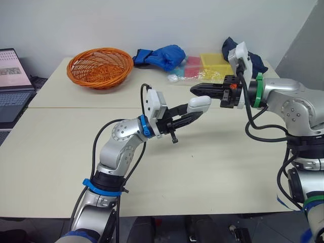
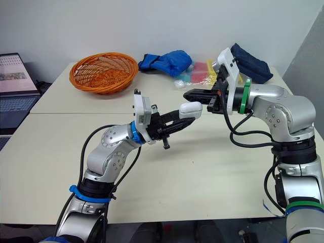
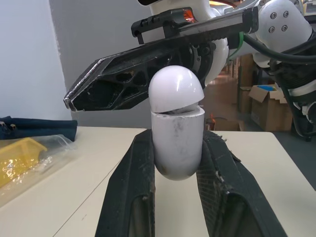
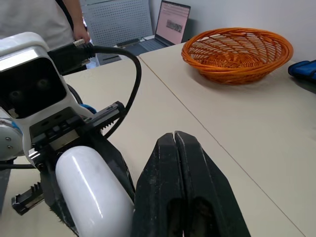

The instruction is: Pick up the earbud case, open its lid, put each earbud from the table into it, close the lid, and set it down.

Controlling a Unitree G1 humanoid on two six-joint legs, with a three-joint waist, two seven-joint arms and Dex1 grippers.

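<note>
The white earbud case [image 1: 199,103] hangs in the air above the middle of the table, with my left gripper [image 1: 190,112] shut on its lower half. In the left wrist view the case [image 3: 177,128] stands upright between the two black fingers [image 3: 129,187], and its domed lid sits slightly ajar, a thin gap showing under it. My right gripper [image 1: 195,89] is shut, its fingers pressed together, with the tips just above and behind the lid end of the case. The right wrist view shows the closed fingertips [image 4: 175,140] close beside the case [image 4: 94,190].
An orange wicker basket [image 1: 99,67] stands at the back left. Along the far edge lie a blue cloth [image 1: 161,55], a clear bag with yellow and pink boxes [image 1: 205,68], a small white item [image 1: 172,78] and a dark blue pouch [image 1: 255,61]. A laptop [image 1: 10,83] sits far left.
</note>
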